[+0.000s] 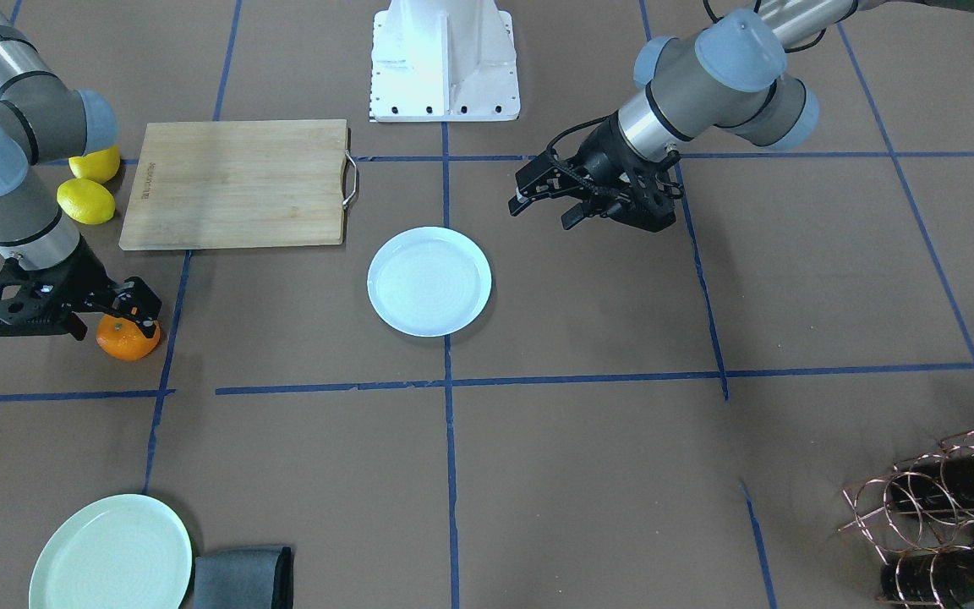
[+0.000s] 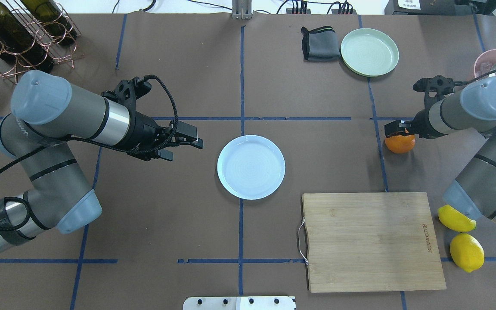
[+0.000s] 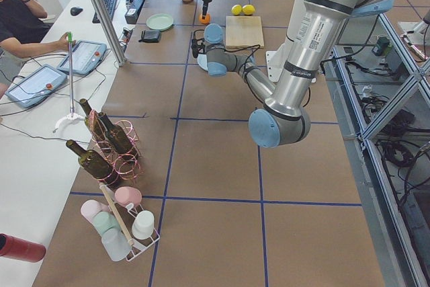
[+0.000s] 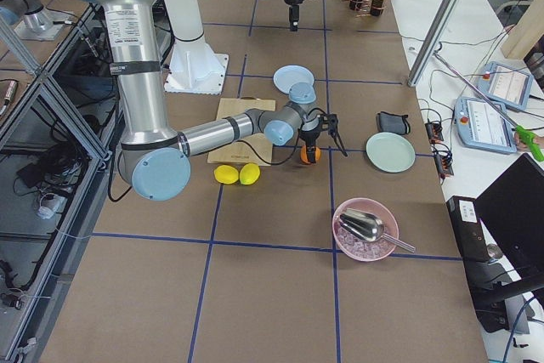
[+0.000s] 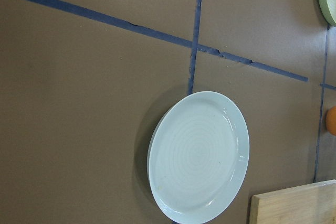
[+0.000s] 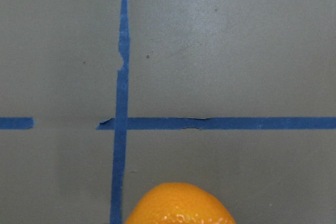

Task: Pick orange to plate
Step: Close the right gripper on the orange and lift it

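The orange (image 1: 126,339) rests on the brown table at my right side, also seen in the overhead view (image 2: 400,144) and at the bottom edge of the right wrist view (image 6: 180,206). My right gripper (image 1: 135,308) hangs just over it, open, with its fingertips at the fruit's top. The pale bluish-white plate (image 2: 251,167) lies at the table's centre with nothing on it; the left wrist view shows the plate (image 5: 198,156) too. My left gripper (image 2: 185,150) hovers open and holding nothing, a short way left of the plate.
A wooden cutting board (image 2: 370,239) lies near my right, with two lemons (image 2: 463,241) beside it. A mint-green plate (image 2: 369,51) and a folded grey cloth (image 2: 320,43) sit at the far side. A copper bottle rack (image 2: 15,38) stands far left, a pink bowl (image 4: 365,229) far right.
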Available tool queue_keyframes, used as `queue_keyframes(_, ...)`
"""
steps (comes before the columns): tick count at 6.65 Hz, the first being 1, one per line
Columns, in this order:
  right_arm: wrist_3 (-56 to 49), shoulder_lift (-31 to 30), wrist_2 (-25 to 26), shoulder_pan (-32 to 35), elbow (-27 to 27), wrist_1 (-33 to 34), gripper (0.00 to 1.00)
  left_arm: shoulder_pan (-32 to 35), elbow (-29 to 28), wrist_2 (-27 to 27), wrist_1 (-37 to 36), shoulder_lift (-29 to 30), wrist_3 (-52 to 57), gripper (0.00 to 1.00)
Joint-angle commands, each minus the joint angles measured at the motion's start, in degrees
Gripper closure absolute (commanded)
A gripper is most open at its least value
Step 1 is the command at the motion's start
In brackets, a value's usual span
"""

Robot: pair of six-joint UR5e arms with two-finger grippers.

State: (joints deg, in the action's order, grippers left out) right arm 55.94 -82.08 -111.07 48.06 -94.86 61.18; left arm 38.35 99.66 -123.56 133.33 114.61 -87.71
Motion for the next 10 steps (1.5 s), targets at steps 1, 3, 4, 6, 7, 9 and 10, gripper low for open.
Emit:
queue_keyframes(1,0.05,0.34,0.16,-0.43,0.38,0.00,0.00,0.05,0.09,0.07,0.00,0.00,-0.09,0.00)
queue_keyframes(3,0.05,0.34,0.07,-0.51,1.26,-0.44,0.00,0.14,0.09,0.07,0.00,0.00,-0.09,0.00)
queue_keyframes(4,0.14,0.43,0.16,-1.04,1.34,-0.44,0.00,0.14,0.18,0.07,0.00,0.00,-0.18,0.00)
queue_keyframes(6,0.14,0.78,0.07,-1.13,1.61,-0.44,0.08,0.14,0.53,0.07,0.00,0.00,-1.14,0.00)
queue_keyframes(7,0.31,0.69,0.07,-1.22,1.61,-0.44,0.36,0.14,0.88,0.07,0.00,0.00,-1.32,0.00)
queue_keyframes(9,0.75,0.43,-0.63,-1.04,-1.46,0.08,1.00,0.14,2.02,0.07,0.00,0.00,-1.41,0.00)
queue_keyframes(10,0.84,0.60,-0.72,-1.04,-2.43,0.17,1.00,0.32,3.24,-0.02,0.00,-0.09,-1.41,0.00)
